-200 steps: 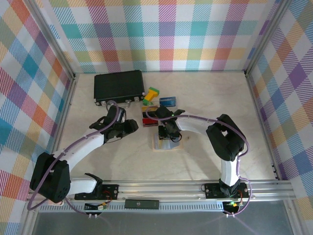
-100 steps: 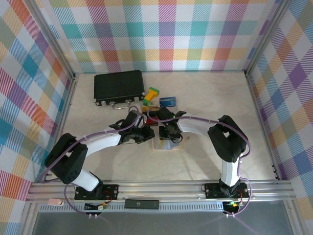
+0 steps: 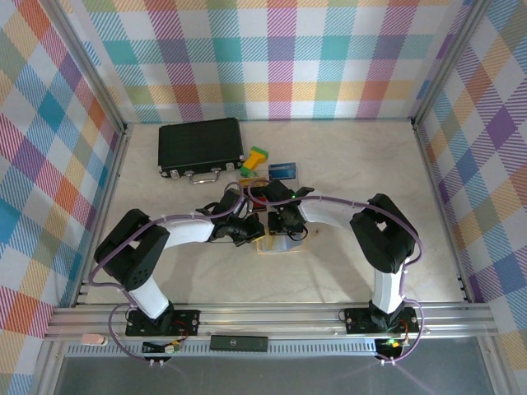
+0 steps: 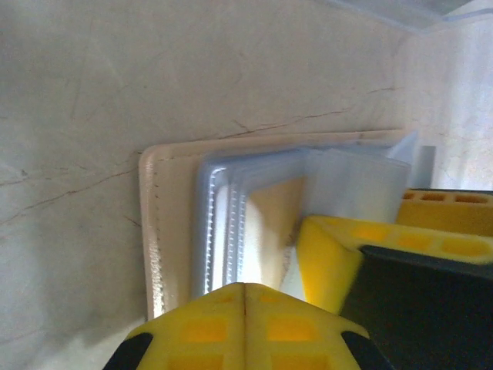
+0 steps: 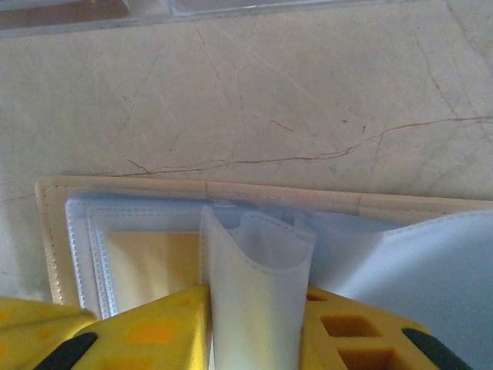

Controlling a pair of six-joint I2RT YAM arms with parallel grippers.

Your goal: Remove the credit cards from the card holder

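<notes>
The card holder lies flat at mid-table, a beige cover with translucent sleeves. A yellowish-tan credit card sits inside one sleeve. My right gripper is shut on a sleeve leaf that is lifted and curled upright. My left gripper is shut, its tips meeting over the holder's near edge with nothing visible between them. From above, the left gripper and the right gripper flank the holder. A blue card and a red card lie in a clear plastic tray behind.
A black case with clasps lies at the back left. Green and yellow blocks sit beside it, near the blue card. The right gripper's yellow finger shows close beside my left fingers. Checked walls enclose the table.
My left arm swung right from the table's left-middle to the holder's left edge and its jaws closed. The right gripper stayed on the sleeve.
</notes>
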